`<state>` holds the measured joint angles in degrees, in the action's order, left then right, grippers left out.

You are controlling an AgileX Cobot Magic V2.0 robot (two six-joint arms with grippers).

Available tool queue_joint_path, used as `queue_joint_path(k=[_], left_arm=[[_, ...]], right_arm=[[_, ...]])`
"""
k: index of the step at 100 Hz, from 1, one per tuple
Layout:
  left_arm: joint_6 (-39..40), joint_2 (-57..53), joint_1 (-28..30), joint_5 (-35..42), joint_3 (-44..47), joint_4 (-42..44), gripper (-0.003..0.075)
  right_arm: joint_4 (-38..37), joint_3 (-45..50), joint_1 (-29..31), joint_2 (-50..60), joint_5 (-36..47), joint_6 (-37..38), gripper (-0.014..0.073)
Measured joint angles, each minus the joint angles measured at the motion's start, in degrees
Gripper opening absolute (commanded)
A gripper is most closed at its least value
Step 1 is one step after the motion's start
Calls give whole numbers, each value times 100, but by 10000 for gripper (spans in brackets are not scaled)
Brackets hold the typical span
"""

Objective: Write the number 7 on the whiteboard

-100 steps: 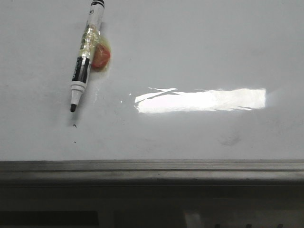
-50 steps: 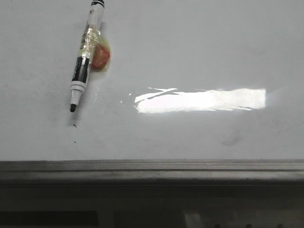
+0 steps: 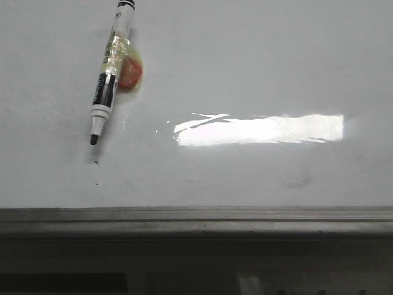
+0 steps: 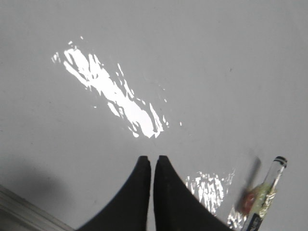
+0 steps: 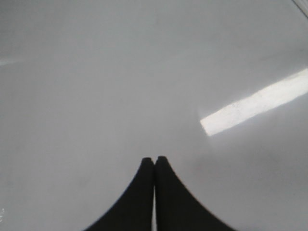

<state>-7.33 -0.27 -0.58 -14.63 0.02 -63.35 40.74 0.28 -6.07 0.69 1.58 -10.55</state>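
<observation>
While both end effectors sit pressed together over bare board, no number 7 shows on the whiteboard [image 3: 258, 74], only two tiny black specks [image 3: 96, 163] below the uncapped marker [image 3: 110, 77]. Marker lies flat on the board's left side, with what looks like an orange blob [image 3: 131, 75] taped to it. Left end effector [image 4: 153, 159] near marker; right end effector [image 5: 154, 159] empty.

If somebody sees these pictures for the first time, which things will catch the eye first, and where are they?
First comes the bright rectangular glare on the whiteboard, right of centre in the front view. Next is the uncapped black-and-white marker lying at the far left of the board, its tip toward the near frame edge, with a red-orange blob taped against it. No 7 is drawn; both the left gripper and right gripper are shut and empty.
</observation>
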Motion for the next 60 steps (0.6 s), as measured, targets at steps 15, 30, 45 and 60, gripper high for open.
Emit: queue_joint_path(k=[15,30,45,60], left_arm=[[-712,0,0,-332,-245,215,-20],[-1093,192,0,-1097,-1258,1306,-20],[-1185,1049,0,-2200,-2186,2370,-13],[-1251,1660,-187,-2700,-2529,2763,258]], right_arm=[[-329,-793,0,0,-1420,-125,-55],[-1326,-1904,0,-250,-3221,-297,-55],[-2191,-2772,0,-911,-4605,-349,-55],[-2420,-3192,-15,-1252,-4881,-371,11]])
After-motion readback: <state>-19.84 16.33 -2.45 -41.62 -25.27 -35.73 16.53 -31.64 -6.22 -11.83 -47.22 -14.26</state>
